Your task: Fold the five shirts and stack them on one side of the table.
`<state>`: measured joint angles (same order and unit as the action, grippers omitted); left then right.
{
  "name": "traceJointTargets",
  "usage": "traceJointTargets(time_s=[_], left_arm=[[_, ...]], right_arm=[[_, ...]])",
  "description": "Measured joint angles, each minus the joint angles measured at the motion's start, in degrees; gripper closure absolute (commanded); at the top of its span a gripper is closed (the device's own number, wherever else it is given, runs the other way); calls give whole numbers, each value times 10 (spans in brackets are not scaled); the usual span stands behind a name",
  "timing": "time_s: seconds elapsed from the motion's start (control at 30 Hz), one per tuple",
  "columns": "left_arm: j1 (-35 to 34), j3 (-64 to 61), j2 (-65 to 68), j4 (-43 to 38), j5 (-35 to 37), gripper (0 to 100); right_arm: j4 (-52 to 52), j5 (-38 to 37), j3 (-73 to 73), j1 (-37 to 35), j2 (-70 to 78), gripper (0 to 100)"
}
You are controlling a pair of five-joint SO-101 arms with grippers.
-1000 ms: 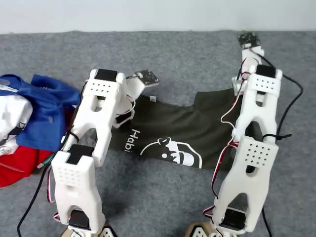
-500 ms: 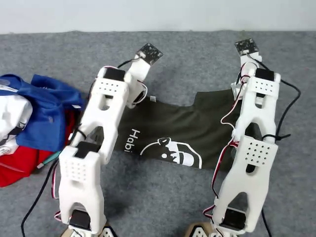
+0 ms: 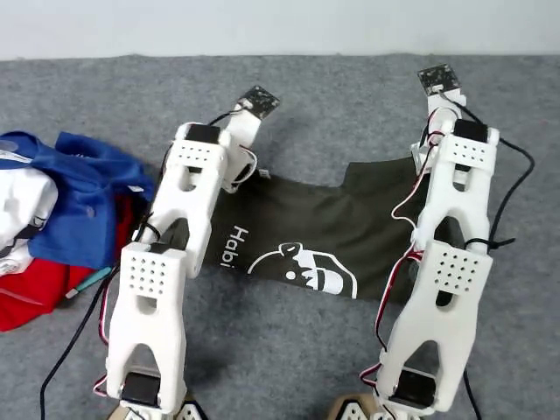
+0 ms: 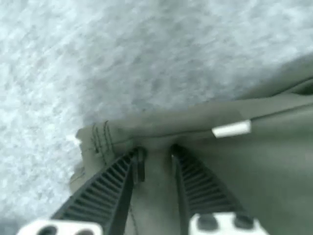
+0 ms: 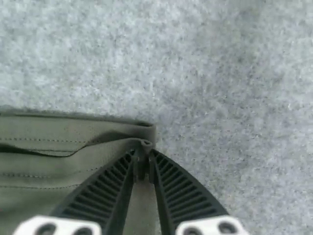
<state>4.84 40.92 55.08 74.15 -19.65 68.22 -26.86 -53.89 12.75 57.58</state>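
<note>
The left gripper (image 4: 155, 154) has its 2 black ribbed fingers (image 4: 115, 181) closed on a raised fold of the olive-green shirt (image 4: 254, 176), just beside its stitched corner (image 4: 100, 139). A white tag (image 4: 231, 129) lies nearby on the fabric, with the grey carpeted surface (image 4: 122, 58) beyond.

A dark olive-green shirt (image 3: 297, 223) with a white print lies spread flat, print up, mid-way across the grey desk (image 3: 350, 96); its two far corners are pinched in the left gripper (image 4: 155, 152) and the right gripper (image 5: 145, 157); a crumpled blue shirt (image 3: 83, 197), white shirt (image 3: 19, 206) and red shirt (image 3: 31, 297) lie heaped at the left edge.
</note>
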Motion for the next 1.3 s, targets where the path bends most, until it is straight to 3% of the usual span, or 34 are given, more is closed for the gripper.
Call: traceJointTargets(time_s=[0.53, 0.6, 0.9, 1.07, 1.3], left_arm=[[-40, 68, 14, 93, 1, 907], [-34, 94, 18, 121, -2, 907], [-25, 287, 22, 244, -2, 907], [-22, 336, 23, 252, 1, 907], [17, 298, 23, 252, 79, 907]], right_arm=[[0, 0, 0, 2, 0, 985], [0, 0, 0, 2, 0, 949], [0, 0, -25, 2, 0, 571], [15, 0, -90, 2, 0, 563], [173, 0, -216, 60, 0, 563]])
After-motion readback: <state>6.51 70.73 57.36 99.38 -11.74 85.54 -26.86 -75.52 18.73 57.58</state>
